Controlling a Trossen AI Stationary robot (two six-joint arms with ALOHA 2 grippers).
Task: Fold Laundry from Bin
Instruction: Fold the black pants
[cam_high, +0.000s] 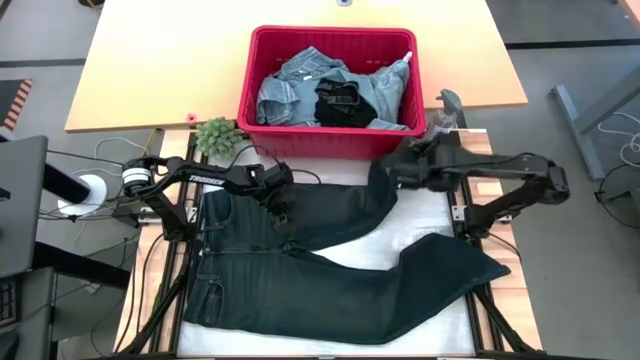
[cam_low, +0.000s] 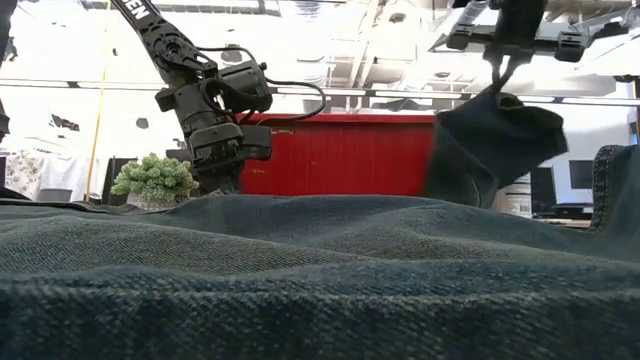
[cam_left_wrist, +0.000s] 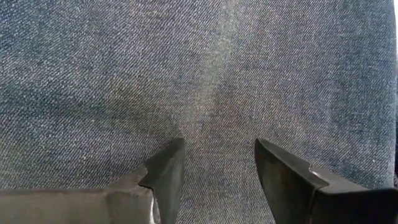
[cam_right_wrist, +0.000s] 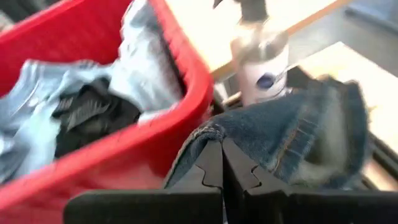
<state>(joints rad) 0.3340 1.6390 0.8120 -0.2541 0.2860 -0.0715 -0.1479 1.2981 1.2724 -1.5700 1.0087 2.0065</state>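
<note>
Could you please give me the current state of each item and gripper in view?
dark jeans: spread flat on the table, one leg end lifted.
left gripper: open, down on the jeans near the crotch.
right gripper: shut on the jeans' leg hem, raised beside the bin.
red bin: upright, holding light denim and a black garment.
spray bottle: upright beside the bin.
small plant: upright at the bin's corner.

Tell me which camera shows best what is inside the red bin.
The high view: it looks straight down into the bin, showing light blue denim around a black garment. The right wrist view catches part of the contents at a slant. The low view shows only the bin's red wall. The left wrist view shows only jeans.
</note>
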